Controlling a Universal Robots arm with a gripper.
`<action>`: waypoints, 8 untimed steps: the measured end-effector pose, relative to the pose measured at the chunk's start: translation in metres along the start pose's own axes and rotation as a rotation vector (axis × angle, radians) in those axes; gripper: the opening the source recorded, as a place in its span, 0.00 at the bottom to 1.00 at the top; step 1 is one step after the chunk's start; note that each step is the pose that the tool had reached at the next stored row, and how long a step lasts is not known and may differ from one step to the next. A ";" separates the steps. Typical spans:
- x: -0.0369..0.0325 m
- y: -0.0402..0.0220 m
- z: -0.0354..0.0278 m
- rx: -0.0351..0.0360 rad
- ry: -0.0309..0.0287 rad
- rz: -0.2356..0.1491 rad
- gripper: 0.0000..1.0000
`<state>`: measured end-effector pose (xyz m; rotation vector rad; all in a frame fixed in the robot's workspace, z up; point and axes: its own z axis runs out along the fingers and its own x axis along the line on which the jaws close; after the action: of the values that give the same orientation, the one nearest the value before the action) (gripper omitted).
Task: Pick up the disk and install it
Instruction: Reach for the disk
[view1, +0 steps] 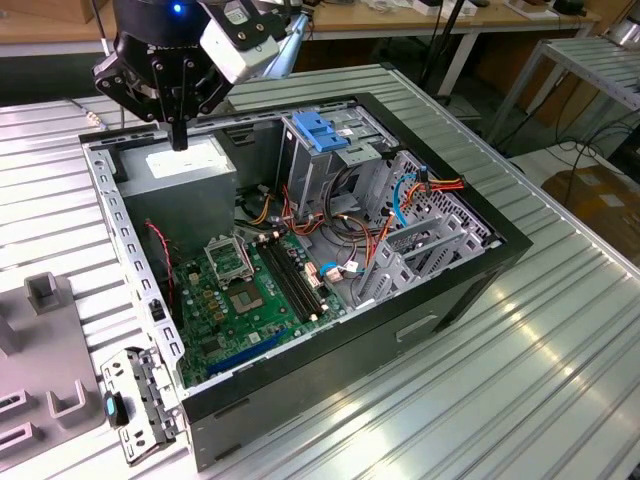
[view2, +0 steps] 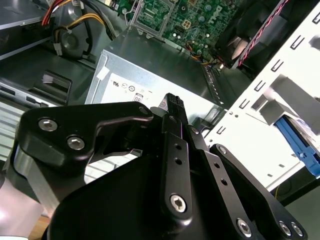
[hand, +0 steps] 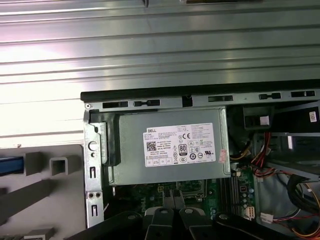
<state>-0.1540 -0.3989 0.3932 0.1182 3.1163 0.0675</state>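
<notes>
Over the ribbed metal table (view1: 560, 340), the hand (view1: 180, 138) hangs above the case (view1: 340, 355).

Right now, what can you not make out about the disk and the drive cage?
Disk: first wrist view, cut off at the picture's edge; just a blue strip shows, so its pose is unclear.
Cage: exterior view, the latch plate and its own wall hide the inside.

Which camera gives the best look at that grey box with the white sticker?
The first wrist view: the grey box lies face-on, sticker whole. The exterior view shows it slanted beneath the claw; in the second wrist view the claw hides part.
</notes>
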 end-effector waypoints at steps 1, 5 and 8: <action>0.0003 0.0000 0.0000 0.0000 0.0002 0.000 0.11; 0.0013 -0.0001 0.0000 0.0000 0.0008 0.000 0.11; 0.0018 -0.0001 0.0000 0.0001 0.0011 0.000 0.11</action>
<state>-0.1558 -0.3989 0.3932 0.1183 3.1174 0.0674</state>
